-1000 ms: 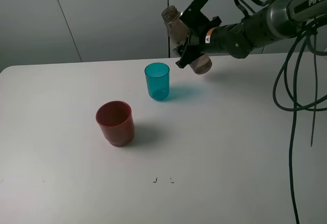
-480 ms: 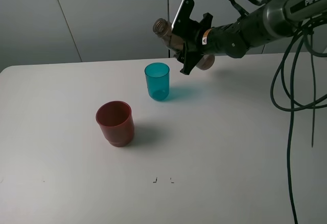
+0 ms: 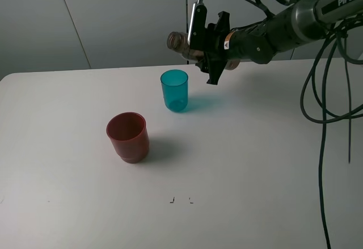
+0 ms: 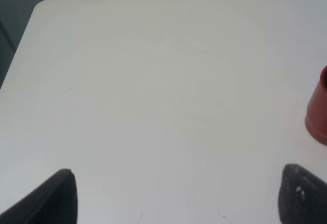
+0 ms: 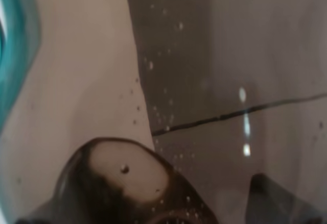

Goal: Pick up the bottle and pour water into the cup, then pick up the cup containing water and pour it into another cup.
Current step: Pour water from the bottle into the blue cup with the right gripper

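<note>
White and matt, the table (image 3: 68, 203) is viewed from high up, with pale wall panels behind it. In the left wrist view the left gripper (image 4: 179, 198) is shown hovering over bare tabletop with its two dark fingertips (image 4: 57, 197) spread wide and nothing between them; this gripper is not seen in the high view.

Towards the left of the middle, the red cup (image 3: 127, 136) is stood upright on the table, mouth up, and its side is caught at the edge of the left wrist view (image 4: 319, 112). Two small dark marks (image 3: 172, 200) are seen on the table in front of it.

Further right and nearer the wall, the teal cup (image 3: 174, 90) is stood upright, well apart from the red cup.

Above it, the bottle (image 3: 181, 41) is held in the air, tipped almost level, with its neck pointed left and its mouth just over the far side of the teal cup. Whether water is leaving it cannot be told. The right gripper (image 3: 210, 50) is clamped tight around the bottle's body.

In the right wrist view the smoky bottle wall (image 5: 204, 81), dotted with droplets, fills nearly the whole picture, and a strip of the teal cup (image 5: 15, 55) is seen at one edge.

To the right, the dark arm (image 3: 283, 25) is stretched in from the upper corner, and black cables (image 3: 324, 118) are hung down beside it.
</note>
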`<state>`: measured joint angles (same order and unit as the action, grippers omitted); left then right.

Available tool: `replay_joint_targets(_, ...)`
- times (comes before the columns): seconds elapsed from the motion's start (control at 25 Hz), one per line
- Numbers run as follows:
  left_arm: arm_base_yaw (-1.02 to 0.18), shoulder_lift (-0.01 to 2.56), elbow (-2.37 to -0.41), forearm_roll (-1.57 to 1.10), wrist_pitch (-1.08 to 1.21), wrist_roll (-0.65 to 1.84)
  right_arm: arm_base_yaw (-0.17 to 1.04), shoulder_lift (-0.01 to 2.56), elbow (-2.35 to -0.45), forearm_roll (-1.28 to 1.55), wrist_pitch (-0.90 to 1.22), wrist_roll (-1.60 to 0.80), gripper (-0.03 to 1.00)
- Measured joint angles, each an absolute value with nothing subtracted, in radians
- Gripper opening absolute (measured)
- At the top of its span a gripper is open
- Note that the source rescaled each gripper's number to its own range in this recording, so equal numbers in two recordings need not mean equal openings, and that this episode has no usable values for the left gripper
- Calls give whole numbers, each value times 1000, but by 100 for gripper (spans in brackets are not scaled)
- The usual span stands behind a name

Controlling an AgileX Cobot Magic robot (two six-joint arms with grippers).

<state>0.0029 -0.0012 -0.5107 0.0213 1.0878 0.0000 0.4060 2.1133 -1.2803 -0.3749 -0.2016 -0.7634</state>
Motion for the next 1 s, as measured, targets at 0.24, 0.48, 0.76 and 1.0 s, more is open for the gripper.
replay_joint_targets(0.24, 3, -1, -511, 21, 1088, 0, 406, 2116, -1320, -356, -164, -794, 3)
replay_joint_targets(0.48, 3, -1, -511, 21, 1088, 0, 404, 2159, -1379, -354, -109, -797, 3)
replay_joint_targets(0.76, 3, -1, -511, 21, 1088, 0, 400, 2180, -1400, -400, -93, -828, 3)
replay_joint_targets(1.0, 3, -1, -511, 21, 1088, 0, 400, 2180, -1402, -461, -93, -853, 3)
